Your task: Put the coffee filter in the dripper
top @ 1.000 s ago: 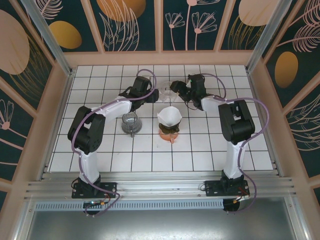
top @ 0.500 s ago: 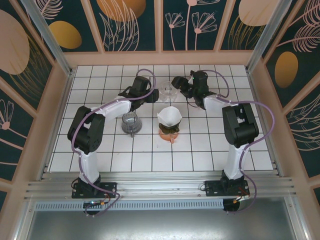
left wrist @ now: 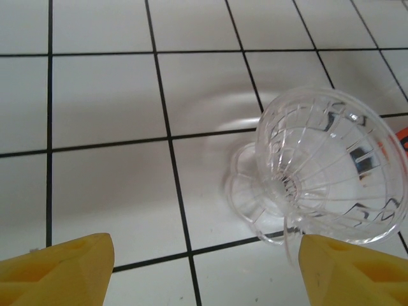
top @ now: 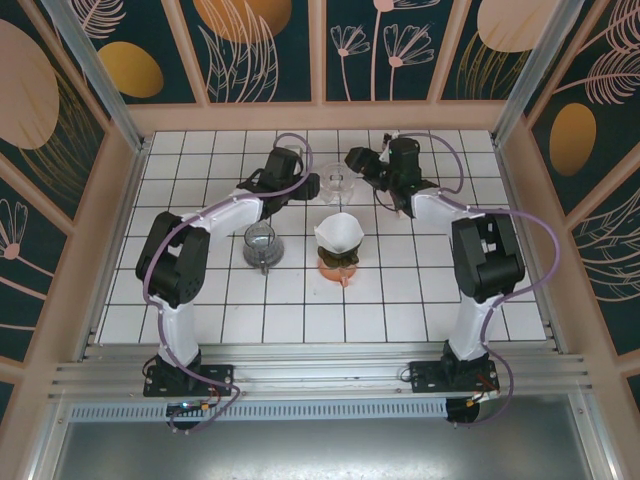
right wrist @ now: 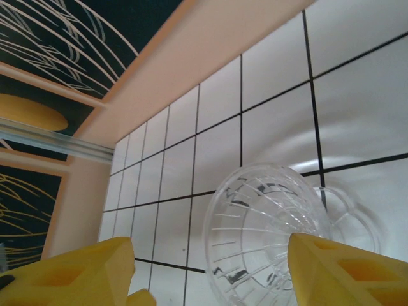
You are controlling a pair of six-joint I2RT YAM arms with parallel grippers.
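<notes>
Placing the filter: not done yet, going by your top view. The coffee filter [top: 339, 232] sits mouth-up on a brownish-orange piece [top: 339, 266], apart from the dripper [top: 338, 183].
Dripper: clear ribbed glass on the tiled table [top: 200, 300], farther from the arm bases than the filter and between your two grippers. It looks upright on its base, mouth up.
Left gripper [top: 306, 188]: fingers spread, pinching nothing, just beside the dripper.
Right gripper [top: 360, 166]: fingers spread too, close on the dripper's other side, with no hold that you can make out.
Left to do, as a judgement: fetch the filter, seat it in the cone.
Top view gives you: filter, dripper and a glass jug [top: 259, 246] in one layout.
Left wrist view gives you: the dripper's base flange showing beside its bowl, with yellow fingertips [left wrist: 60, 268] wide at the lower corners.
Right wrist view gives you: the ribbed bowl up close, with one yellow fingertip overlapping its rim. You cannot tell whether it touches.
</notes>
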